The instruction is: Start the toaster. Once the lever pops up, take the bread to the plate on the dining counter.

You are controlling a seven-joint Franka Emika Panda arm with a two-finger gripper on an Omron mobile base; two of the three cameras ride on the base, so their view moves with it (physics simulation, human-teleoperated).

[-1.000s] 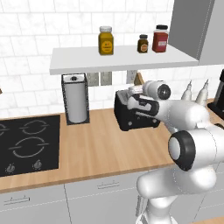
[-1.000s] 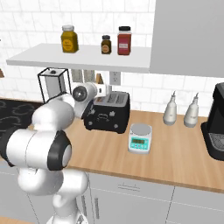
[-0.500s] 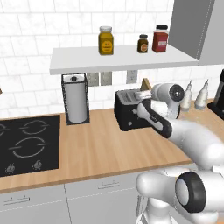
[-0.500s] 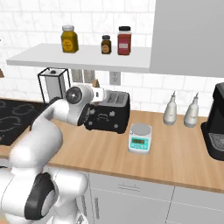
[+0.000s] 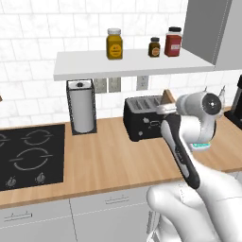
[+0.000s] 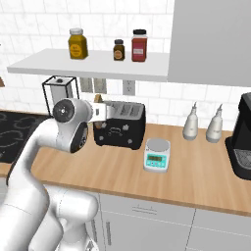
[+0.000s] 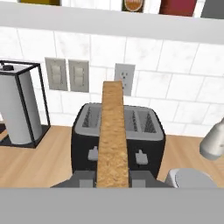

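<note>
We cannot see the toaster's (image 7: 118,131) middle front, hidden behind the bread (image 7: 113,135); the bread's lower end is cut off below the toaster.

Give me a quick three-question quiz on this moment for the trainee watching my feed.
1. True or false: the thin tan slice of bread sits down inside a slot of the small black four-slot toaster.
2. What stands left of the toaster in the left base view?
A. grey digital kitchen scale
B. white paper towel roll in a black wire holder
C. black coffee machine
3. Fill in: the claw is shut on the ____.

Key
1. False: the slice is out of the slots, held edge-on in front of the toaster.
2. B, the white paper towel roll in a black wire holder.
3. Bread.
</note>
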